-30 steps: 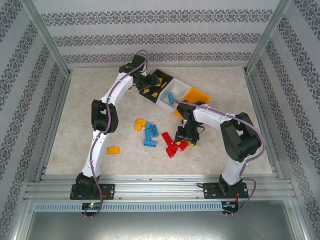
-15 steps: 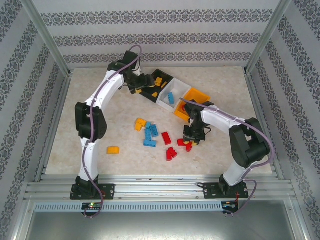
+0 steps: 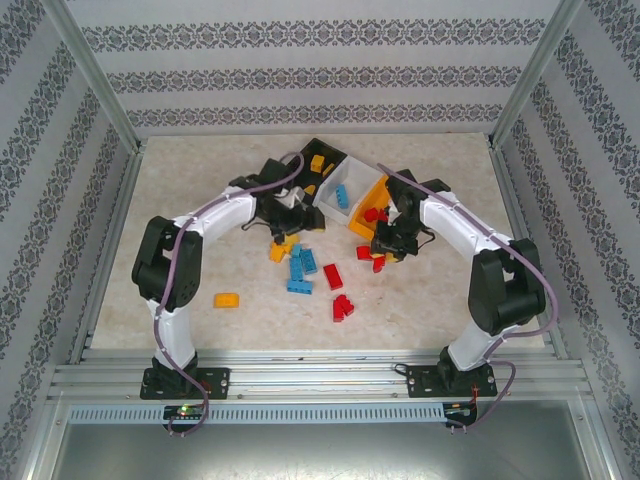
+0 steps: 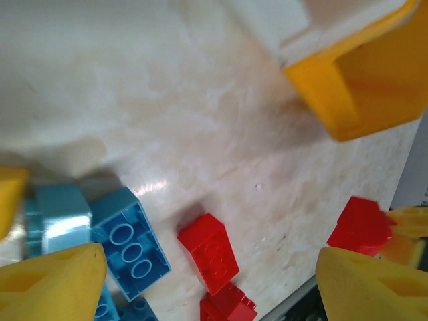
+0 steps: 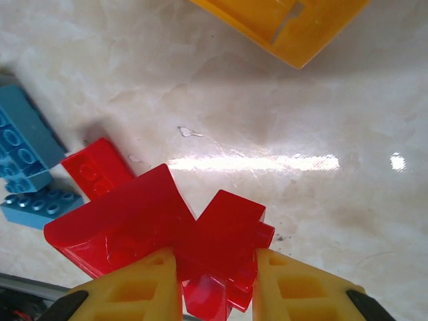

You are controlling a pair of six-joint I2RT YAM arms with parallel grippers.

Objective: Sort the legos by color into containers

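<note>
Our right gripper [image 5: 217,267] clamps red legos [image 5: 200,234]; the orange bin [image 5: 287,27] lies just ahead of its fingertips. Our left gripper [image 4: 214,284] hangs open.

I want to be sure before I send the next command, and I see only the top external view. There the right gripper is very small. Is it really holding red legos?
Observer: Yes. In the right wrist view the right gripper is shut on a clump of red legos, more than one brick, pinched between its fingers.
Operator: And the left gripper, does it carry something?
Observer: No. In the left wrist view the left gripper is open and holds nothing; a red brick and a blue brick lie on the table beneath it.
</note>
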